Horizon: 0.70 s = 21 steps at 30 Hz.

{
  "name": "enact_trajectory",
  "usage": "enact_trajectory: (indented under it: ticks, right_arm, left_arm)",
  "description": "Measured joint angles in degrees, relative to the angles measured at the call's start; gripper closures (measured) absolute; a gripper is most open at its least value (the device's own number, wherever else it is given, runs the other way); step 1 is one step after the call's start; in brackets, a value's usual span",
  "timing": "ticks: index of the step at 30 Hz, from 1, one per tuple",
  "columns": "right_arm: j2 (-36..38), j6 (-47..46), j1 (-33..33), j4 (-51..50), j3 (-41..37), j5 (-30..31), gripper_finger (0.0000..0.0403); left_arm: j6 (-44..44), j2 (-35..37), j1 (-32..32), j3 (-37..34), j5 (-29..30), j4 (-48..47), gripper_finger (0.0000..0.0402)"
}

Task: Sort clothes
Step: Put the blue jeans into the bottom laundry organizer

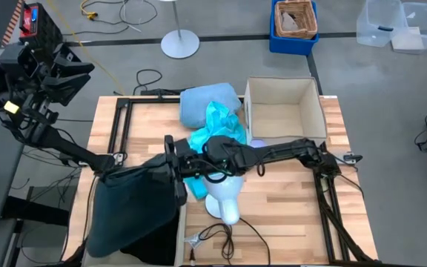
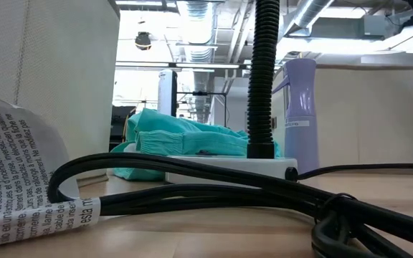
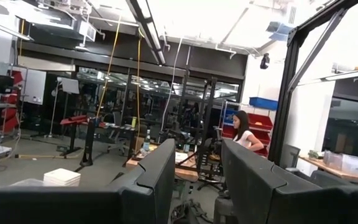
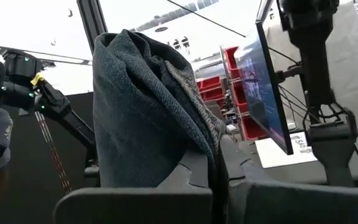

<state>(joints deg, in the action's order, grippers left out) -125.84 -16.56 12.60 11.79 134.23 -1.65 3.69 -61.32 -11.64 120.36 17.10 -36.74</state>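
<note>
My right gripper (image 1: 178,169) is clamped on the jeans (image 1: 136,208), fingers fully together with the denim pinched between them; in its wrist view the fabric (image 4: 148,112) stands bunched above the fingers (image 4: 216,193). From there the jeans hang down as a dark sheet over an open box at the table's front-left corner.

My left gripper (image 1: 113,162) is raised high near the table's back-left corner, well away from the fabric. Its fingers (image 3: 160,180) stand partly apart, and they hold nothing; its wrist view looks out into the room, where a person (image 3: 241,132) stands far off.

Just behind the right gripper lies the teal shirt (image 1: 217,130), partly under the right arm. Beyond that, touching it, is the pale blue garment (image 1: 202,102). A cardboard box (image 1: 284,111) sits beside those two. A white desk lamp stands on the table (image 1: 288,208) just in front of the right arm.
</note>
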Motion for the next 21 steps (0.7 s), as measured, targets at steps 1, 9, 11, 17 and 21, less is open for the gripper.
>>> enact_trajectory:
  ticks: [1,9,11,17,21]
  right_arm:
    - [-0.1,0.0,0.1,-0.4,0.0,-0.2,0.0403]
    - [-0.2,-2.5,0.8,-5.9,0.0,-1.8,0.0403]
    - [-0.2,-2.7,0.8,-6.7,0.0,-1.9,0.0403]
    - [-0.1,-3.6,1.7,-11.3,0.0,-2.3,0.0403]
    - [-0.1,-3.7,2.0,-11.9,0.0,-2.3,0.0391]
  left_arm:
    - [0.0,0.0,0.0,0.0,0.0,0.0,0.0276]
    - [0.2,0.0,0.0,0.0,0.0,0.0,0.0276]
    - [0.2,0.0,0.0,0.0,0.0,0.0,0.0276]
    - [0.7,0.0,0.0,0.0,0.0,-0.1,0.0276]
    - [0.9,0.0,0.0,0.0,0.0,-0.4,0.0276]
